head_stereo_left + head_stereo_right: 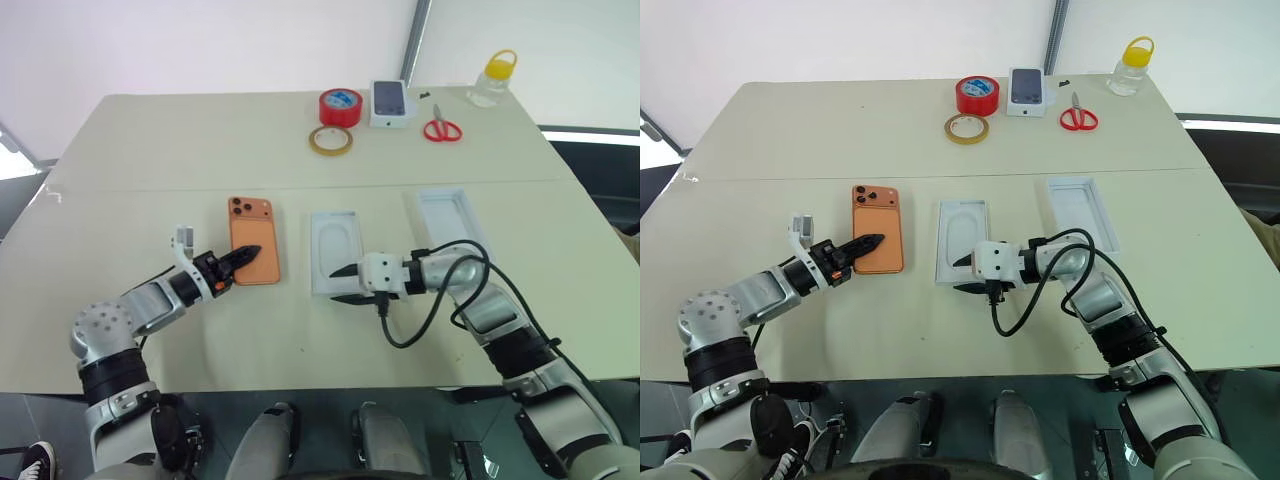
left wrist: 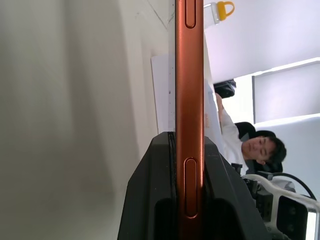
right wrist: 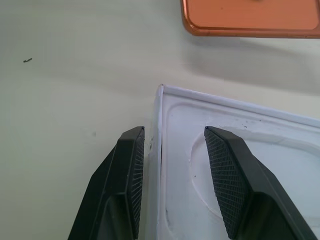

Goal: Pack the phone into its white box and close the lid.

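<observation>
phone (image 1: 253, 240), slim orange metal with rounded corners, is pinched at its edge by the left tool (image 1: 243, 256); right tool (image 3: 172, 175) gapes astride the rim of what looks like the moulded white box (image 1: 335, 252) on the smooth beige tabletop (image 1: 200, 150).

Worktop (image 1: 840, 130), beige. Far edge: red tape roll (image 1: 978, 95), tan tape ring (image 1: 967, 128), small white box printed with a phone (image 1: 1026, 92), red scissors (image 1: 1078, 116), yellow-capped jar (image 1: 1132, 66). Middle: orange phone (image 1: 878, 235), its left side between the left gripper (image 1: 868, 243) jaws; white box (image 1: 962, 240), right gripper (image 1: 966, 274) jaws parted astride its near edge; lid (image 1: 1083, 213) toward the right edge.
</observation>
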Action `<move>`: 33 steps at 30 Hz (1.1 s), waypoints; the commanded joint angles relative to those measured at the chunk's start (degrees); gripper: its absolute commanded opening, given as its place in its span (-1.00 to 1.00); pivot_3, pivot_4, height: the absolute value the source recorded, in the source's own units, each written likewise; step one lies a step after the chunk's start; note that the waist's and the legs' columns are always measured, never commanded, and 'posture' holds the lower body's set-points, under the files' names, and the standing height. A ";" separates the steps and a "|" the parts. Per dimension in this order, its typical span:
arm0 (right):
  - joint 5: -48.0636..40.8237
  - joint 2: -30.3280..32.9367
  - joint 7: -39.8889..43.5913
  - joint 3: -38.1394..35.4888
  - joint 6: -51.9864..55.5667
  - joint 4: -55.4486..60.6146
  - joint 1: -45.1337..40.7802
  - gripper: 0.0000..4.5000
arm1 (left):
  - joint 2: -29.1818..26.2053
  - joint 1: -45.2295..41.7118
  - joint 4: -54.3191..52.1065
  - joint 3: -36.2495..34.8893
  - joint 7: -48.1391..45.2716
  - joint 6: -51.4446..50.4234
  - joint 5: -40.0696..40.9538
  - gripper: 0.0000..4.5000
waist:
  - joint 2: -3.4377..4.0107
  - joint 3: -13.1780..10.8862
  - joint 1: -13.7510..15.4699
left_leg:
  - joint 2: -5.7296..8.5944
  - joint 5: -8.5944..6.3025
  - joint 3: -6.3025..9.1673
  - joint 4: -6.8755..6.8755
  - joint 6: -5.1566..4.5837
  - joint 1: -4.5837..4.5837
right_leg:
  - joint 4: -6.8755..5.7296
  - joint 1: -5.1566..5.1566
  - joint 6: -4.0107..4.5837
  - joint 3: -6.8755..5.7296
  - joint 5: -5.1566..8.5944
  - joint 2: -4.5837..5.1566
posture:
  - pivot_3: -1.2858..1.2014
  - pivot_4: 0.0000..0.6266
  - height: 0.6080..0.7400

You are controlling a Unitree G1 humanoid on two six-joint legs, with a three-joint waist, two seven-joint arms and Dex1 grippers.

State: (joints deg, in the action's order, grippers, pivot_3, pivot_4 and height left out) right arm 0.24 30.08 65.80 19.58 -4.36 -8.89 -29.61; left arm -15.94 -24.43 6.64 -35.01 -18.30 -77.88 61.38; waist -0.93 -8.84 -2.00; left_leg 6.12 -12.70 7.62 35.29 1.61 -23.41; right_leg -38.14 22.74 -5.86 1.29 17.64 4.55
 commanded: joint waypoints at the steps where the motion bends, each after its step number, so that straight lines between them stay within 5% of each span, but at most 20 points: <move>1: -0.89 -0.12 -0.08 -0.60 -1.32 0.67 0.18 -0.10 | -0.87 -1.11 -2.09 -0.41 0.19 0.32 2.91 -0.86 | 0.00 0.00 -0.01 | 0.00 0.00 0.00 0.00 0.00 0.00 | 0.00 0.00 0.00 0.00 0.00 0.00 | 0.03 -0.52 1.00; 10: 0.44 -0.65 -1.60 -0.26 -1.94 -0.74 0.42 -0.10 | -0.86 -1.40 -2.00 -0.36 1.80 -0.54 4.66 -0.86 | -0.02 -0.01 0.03 | 0.00 0.00 0.00 0.01 0.00 0.00 | 0.00 0.00 0.00 0.00 0.00 0.00 | 0.03 -0.52 1.00; 15: 0.02 -0.68 -1.02 -0.37 -2.01 -0.60 0.44 -0.94 | -1.31 -1.48 -1.72 -0.13 2.31 -0.20 5.35 -0.86 | -0.02 -0.01 -0.03 | 0.00 0.01 0.00 0.01 0.01 0.00 | 0.00 0.00 0.00 0.00 0.00 0.00 | 0.03 -0.52 1.00; 16: 0.31 -0.65 -1.24 -0.32 -2.40 -0.68 0.36 -0.98 | -1.34 -1.48 -1.67 -0.10 2.36 -0.12 5.50 -0.86 | -0.02 -0.01 -0.03 | 0.00 0.01 0.00 0.02 0.01 0.00 | -0.01 0.00 0.00 0.00 0.00 0.00 | 0.03 -0.52 1.00; 25: -0.06 -2.74 -1.97 0.55 0.66 2.22 0.56 -0.98 | -1.53 -0.95 -1.89 0.45 2.42 0.11 5.70 -0.86 | -0.02 -0.01 -0.10 | 0.00 0.02 0.00 0.02 0.02 0.00 | -0.01 0.00 0.00 0.00 0.00 0.00 | 0.03 -0.52 1.00; 33: 8.26 -11.55 -12.58 4.77 10.75 4.51 -2.36 -0.98 | -0.46 -2.86 -1.54 0.88 3.50 1.76 6.02 -0.86 | -0.02 -0.01 -0.11 | 0.00 0.05 0.01 0.04 0.07 0.00 | -0.06 0.03 0.01 0.01 0.00 -0.01 | 0.03 -0.52 1.00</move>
State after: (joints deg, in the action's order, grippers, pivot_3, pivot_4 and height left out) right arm 7.18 19.57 55.28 24.22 4.64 -7.14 -30.45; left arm -16.21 -25.63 6.64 -34.04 -14.53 -77.30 65.20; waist -0.96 -8.85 -2.12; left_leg 6.12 -12.65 7.63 35.34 1.68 -23.41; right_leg -38.20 22.76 -5.86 1.29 17.64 4.54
